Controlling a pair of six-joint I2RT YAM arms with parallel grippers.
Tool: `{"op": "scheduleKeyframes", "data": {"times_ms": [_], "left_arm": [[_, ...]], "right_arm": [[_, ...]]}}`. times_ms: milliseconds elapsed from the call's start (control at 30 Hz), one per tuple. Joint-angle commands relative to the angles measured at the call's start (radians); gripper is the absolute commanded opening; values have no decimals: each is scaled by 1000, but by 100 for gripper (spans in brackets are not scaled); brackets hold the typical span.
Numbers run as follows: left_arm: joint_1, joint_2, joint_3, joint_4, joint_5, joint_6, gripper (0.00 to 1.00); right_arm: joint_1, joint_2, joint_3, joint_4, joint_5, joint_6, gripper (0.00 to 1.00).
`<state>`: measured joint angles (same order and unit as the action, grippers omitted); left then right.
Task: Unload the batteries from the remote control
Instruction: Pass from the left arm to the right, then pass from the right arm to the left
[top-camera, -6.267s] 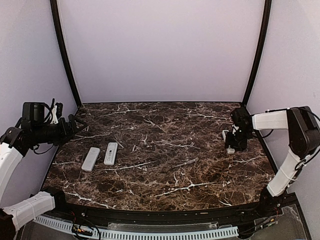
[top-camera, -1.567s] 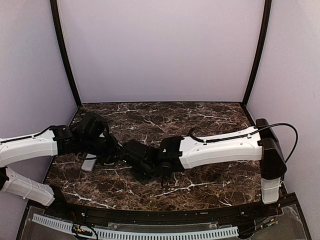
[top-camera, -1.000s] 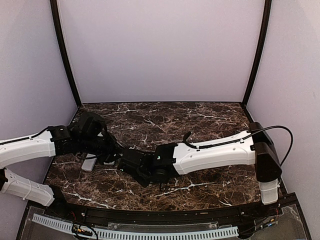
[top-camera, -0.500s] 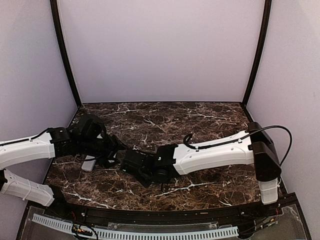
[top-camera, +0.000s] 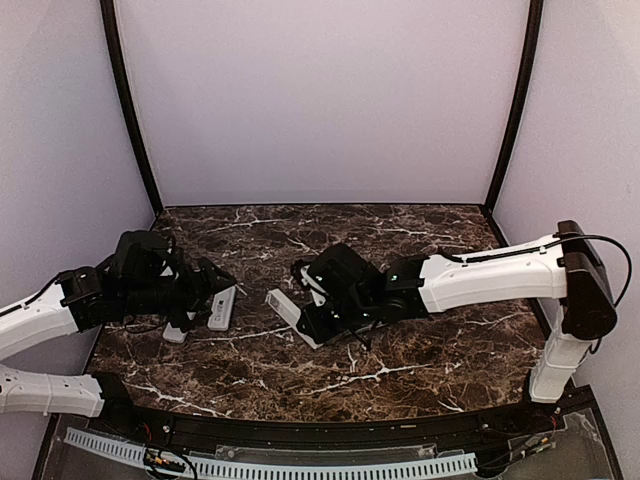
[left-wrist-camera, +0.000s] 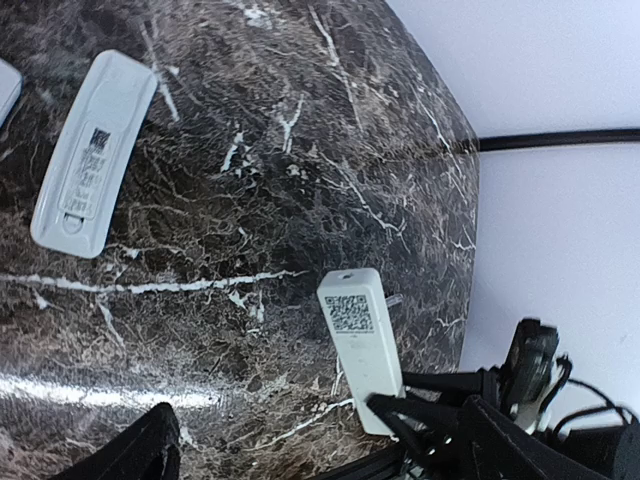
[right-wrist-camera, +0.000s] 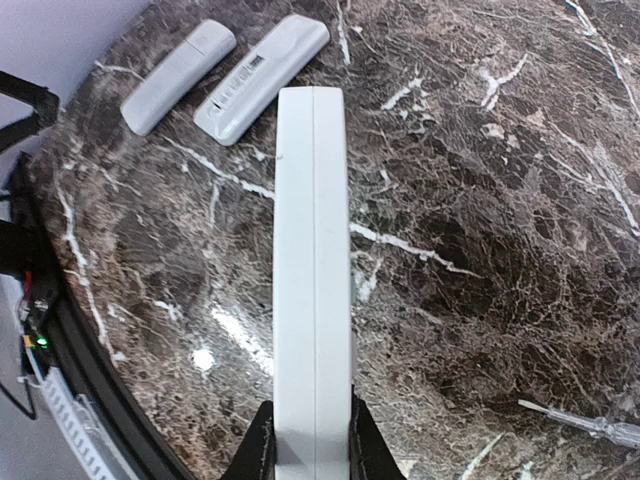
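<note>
My right gripper (top-camera: 312, 328) is shut on one end of a white remote control (top-camera: 285, 306), held just above the middle of the table. In the right wrist view that remote control (right-wrist-camera: 313, 250) stands on edge between my two fingers (right-wrist-camera: 258, 448), its seam facing the camera. From the left wrist view, its back with a QR label (left-wrist-camera: 352, 312) shows, with the black right gripper (left-wrist-camera: 430, 405) clamped on the near end. My left gripper (top-camera: 215, 280) is open and empty, off to the left of it. No batteries show in any view.
Two more white remotes (top-camera: 222, 308) (top-camera: 176, 332) lie side by side on the marble table (top-camera: 420, 360) at the left, under my left gripper. A thin clear tool (right-wrist-camera: 590, 428) lies on the table right of centre. Purple walls enclose three sides.
My left gripper has opened and pulled back to the left. The right gripper has closed tighter on the remote and carried it right, away from the left gripper.
</note>
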<state>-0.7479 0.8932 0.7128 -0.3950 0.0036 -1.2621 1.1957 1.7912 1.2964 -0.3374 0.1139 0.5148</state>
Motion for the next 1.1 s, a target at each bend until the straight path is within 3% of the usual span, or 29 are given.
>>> {"op": "scheduleKeyframes", "data": {"times_ms": [0,200,367,467,700,1067], "left_arm": [[5,-76,-32,112,42,294,96],[4,-107,-15,228,289,534,98],[4,-57,42,152,397,663,99],[5,-31,60,144,474,683,99],[4,-36,37,311,614,598,98],[5,-14,28,300,696,566,70]], "right_arm": [[-77,-110,-139,279,-356,48,0],[-139,-230,-260,505,-691,100,0],[-150,-274,-264,542,-837,135,0],[-151,-284,-255,535,-900,143,0],[-161,-277,-233,523,-965,140,0],[-174,-255,-217,556,-1008,165,0]]}}
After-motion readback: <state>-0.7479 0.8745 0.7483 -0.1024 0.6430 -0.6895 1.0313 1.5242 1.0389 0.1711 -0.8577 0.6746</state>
